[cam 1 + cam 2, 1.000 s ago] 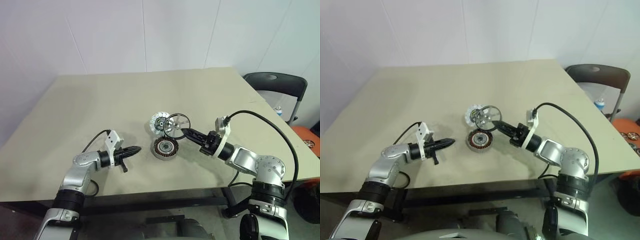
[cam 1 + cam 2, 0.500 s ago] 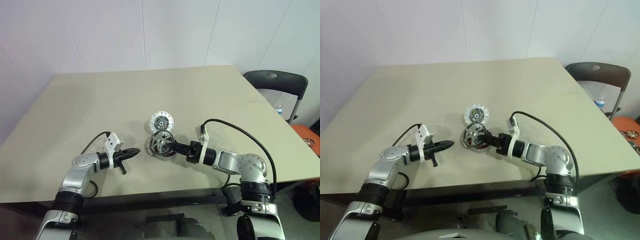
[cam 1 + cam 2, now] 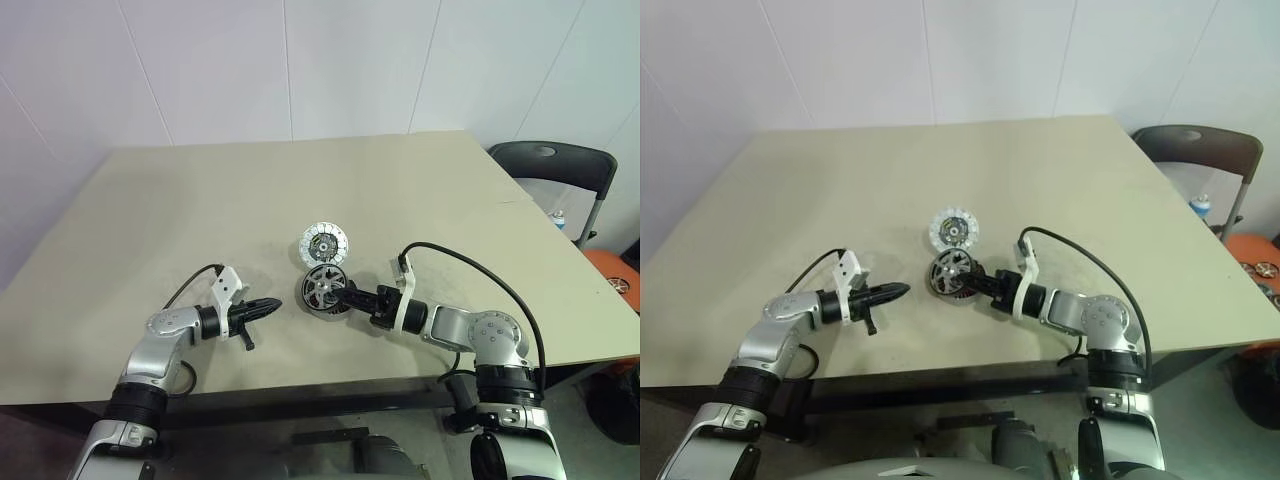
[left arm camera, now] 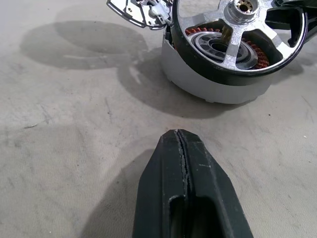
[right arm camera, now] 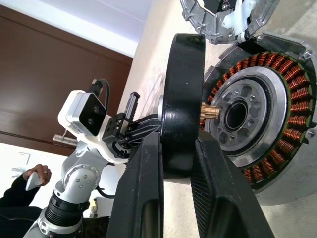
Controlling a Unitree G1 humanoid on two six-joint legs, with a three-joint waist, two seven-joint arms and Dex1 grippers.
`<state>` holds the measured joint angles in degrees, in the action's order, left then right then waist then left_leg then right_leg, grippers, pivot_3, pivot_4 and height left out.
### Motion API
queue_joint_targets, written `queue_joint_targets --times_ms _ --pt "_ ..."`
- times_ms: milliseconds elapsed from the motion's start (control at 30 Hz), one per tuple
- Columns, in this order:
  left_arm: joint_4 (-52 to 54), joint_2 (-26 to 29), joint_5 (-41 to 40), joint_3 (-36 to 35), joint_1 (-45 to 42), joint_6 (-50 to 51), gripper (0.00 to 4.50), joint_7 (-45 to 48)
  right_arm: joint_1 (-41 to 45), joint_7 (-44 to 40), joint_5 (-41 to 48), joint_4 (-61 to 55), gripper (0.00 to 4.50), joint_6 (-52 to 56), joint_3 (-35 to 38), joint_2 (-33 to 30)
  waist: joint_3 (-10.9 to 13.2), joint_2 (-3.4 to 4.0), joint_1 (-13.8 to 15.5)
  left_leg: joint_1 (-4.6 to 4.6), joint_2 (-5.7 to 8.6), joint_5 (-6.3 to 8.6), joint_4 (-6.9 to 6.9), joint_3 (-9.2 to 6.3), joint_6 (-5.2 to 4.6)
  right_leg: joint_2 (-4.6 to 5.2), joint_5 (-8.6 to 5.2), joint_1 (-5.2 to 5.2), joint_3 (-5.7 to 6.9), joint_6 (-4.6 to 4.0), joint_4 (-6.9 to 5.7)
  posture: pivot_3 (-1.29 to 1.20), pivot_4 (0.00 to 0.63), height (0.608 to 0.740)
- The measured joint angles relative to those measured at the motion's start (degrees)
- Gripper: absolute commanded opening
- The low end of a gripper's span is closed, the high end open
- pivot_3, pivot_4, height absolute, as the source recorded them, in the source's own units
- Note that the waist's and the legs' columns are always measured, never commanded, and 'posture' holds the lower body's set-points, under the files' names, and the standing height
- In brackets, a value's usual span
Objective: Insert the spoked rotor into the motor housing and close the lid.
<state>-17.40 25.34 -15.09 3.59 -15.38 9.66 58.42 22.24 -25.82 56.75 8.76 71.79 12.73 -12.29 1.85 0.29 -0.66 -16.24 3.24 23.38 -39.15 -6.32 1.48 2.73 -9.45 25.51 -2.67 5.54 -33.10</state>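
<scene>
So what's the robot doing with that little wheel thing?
The robot's right gripper is pinching the black rim of the spoked rotor and holding it right over the motor housing, just above the coppery windings. It isn't seated yet. The lid lies flipped open behind the housing. The left gripper, jaws shut and holding nothing, waits on the table beside it.
</scene>
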Motion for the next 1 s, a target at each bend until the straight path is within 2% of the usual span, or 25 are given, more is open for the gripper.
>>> queue_joint_targets --times_ms 167,467,1000 --pt "0.0 0.0 0.1 0.1 0.0 0.0 0.00 0.0 0.1 -0.6 -0.2 1.1 0.40 -0.2 0.4 0.0 0.0 0.00 0.0 0.00 0.00 0.00 -0.01 -0.01 0.00 0.00 0.00 -0.01 0.00 0.00 0.00 0.00 0.000 0.740" --pt "0.0 -0.1 0.9 0.3 0.0 0.1 0.00 0.0 1.7 -0.5 3.7 2.6 0.40 1.1 6.0 -0.1 0.0 0.00 0.0 0.02 0.01 0.00 -0.02 -0.01 0.00 0.01 0.00 -0.02 0.01 0.00 -0.03 0.00 0.000 0.740" --pt "0.0 -0.1 2.0 0.3 0.0 0.1 0.00 0.0 0.6 -0.3 2.4 3.1 0.40 1.5 6.3 -0.2 0.0 0.00 -0.1 0.02 0.01 0.00 -0.02 0.00 0.00 0.01 0.01 -0.02 0.00 0.00 -0.04 0.00 0.000 0.740"
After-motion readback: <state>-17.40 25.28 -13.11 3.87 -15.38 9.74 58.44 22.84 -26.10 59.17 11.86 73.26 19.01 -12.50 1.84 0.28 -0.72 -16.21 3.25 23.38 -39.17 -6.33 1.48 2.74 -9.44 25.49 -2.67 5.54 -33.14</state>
